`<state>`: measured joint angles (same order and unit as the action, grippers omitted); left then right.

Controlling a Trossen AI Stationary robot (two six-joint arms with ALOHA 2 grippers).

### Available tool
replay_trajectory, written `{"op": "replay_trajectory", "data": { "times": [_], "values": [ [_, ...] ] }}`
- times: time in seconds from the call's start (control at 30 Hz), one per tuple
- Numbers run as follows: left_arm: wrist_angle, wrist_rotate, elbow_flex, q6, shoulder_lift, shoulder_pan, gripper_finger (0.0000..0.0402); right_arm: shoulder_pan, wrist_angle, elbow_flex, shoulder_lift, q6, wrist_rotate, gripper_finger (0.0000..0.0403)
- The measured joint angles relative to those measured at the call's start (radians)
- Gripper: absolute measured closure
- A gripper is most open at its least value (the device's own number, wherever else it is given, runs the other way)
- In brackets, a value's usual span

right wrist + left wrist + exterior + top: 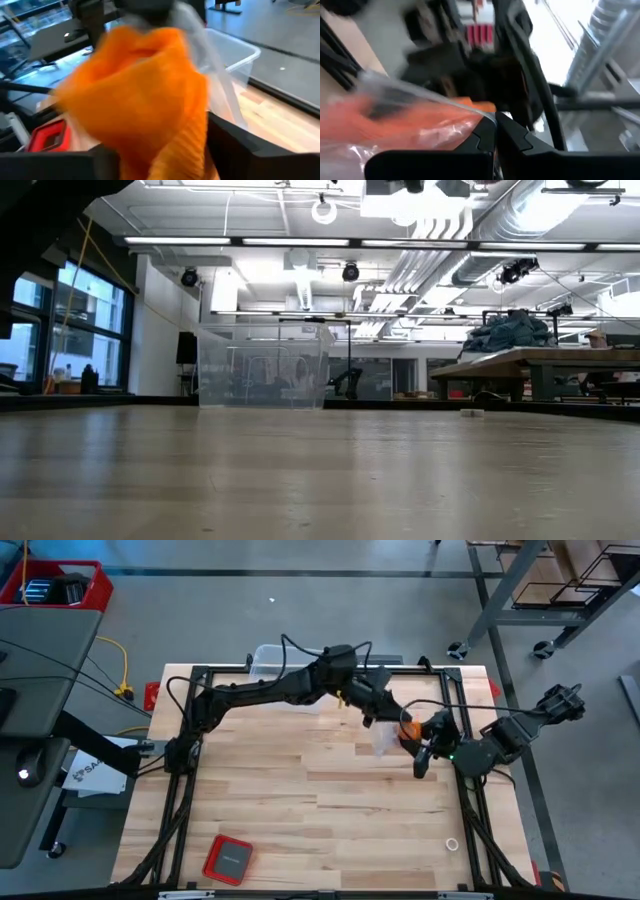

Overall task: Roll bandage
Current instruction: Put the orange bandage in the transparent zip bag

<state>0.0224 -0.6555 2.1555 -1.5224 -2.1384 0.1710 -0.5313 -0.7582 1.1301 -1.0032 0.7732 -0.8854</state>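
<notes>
Both hands met above the surface's [300, 800] right rear: left hand [495, 131] clamped on clear plastic bag [415, 137], right hand [425, 755] gripping the orange bandage [145, 85] bunched between its fingers, bandage partly inside bag.

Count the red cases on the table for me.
1. The small red square case lies flat near the table's front-left corner, far from both grippers, which are up by the bandage. Another could be hidden under the arms.
</notes>
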Motion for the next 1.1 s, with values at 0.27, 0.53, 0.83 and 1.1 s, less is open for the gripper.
{"op": "replay_trajectory", "data": {
  "times": [0.27, 0.53, 0.83, 1.1],
  "values": [
    [0.034, -0.103, 0.001, -0.044, 0.000, -0.046, 0.0401, 0.000, 0.042, 0.000, 0.002, 0.108, 0.073, 0.0206],
    [-0.098, -0.038, 0.005, 0.037, 0.005, -0.065, 0.0401, 0.041, 0.081, 0.000, -0.030, 0.190, 0.159, 0.0205],
    [-0.316, 0.043, 0.003, 0.231, 0.003, -0.080, 0.0401, 0.173, 0.071, 0.000, -0.130, 0.296, 0.344, 0.0210],
    [-0.454, 0.037, 0.004, 0.391, 0.004, -0.081, 0.0401, 0.195, 0.135, -0.002, -0.123, 0.272, 0.434, 0.0211]
  ]
}}
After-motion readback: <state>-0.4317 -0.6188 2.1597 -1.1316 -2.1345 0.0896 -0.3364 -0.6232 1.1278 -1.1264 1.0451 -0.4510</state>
